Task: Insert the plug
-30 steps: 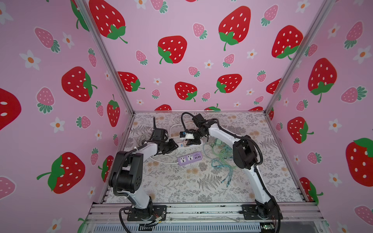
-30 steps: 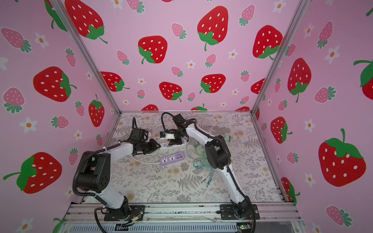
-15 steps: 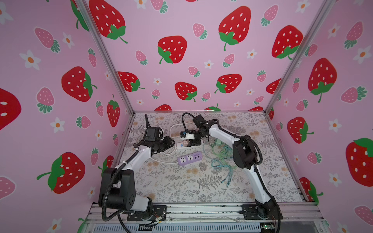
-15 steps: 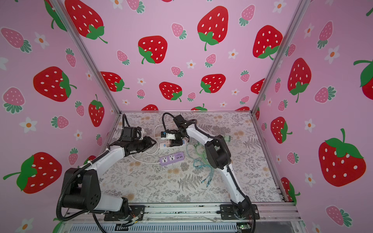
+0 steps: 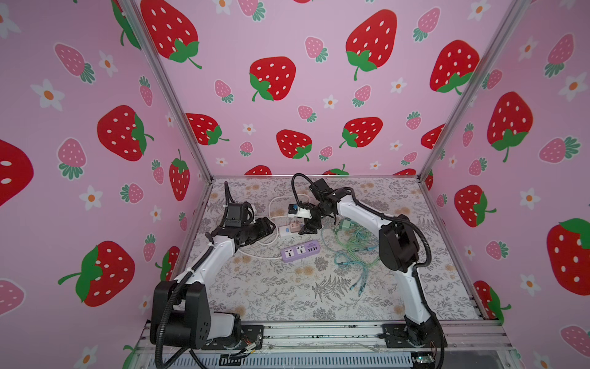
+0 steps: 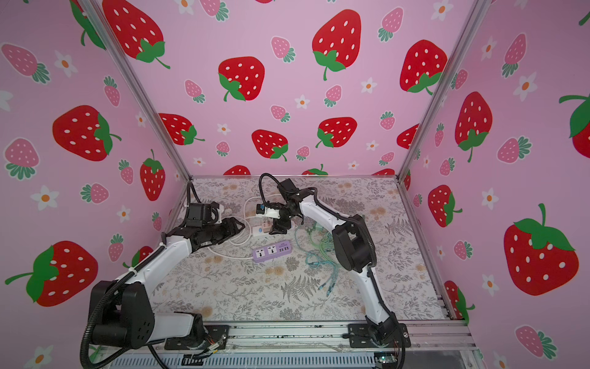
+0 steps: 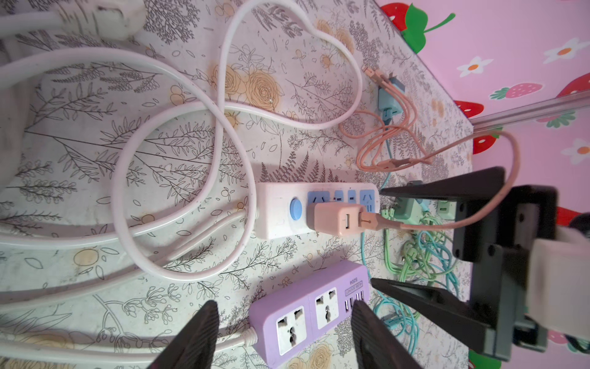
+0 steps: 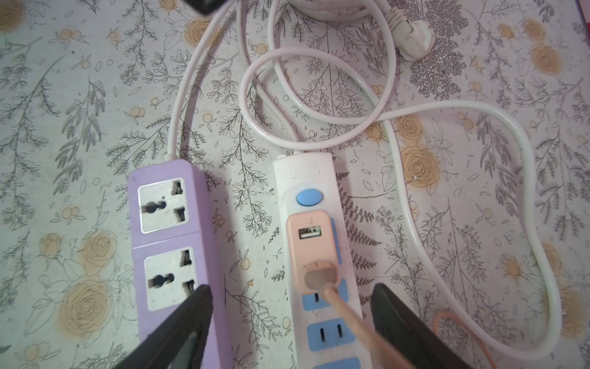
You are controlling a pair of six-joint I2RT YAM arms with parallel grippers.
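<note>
Right wrist view: pink plug in white strip, right hand spread wide, empty; left hand likewise.

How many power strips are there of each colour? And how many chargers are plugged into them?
White strip: 1
Purple strip: 1
Pink charger, plugged into the white strip: 1
Total: 3
</note>
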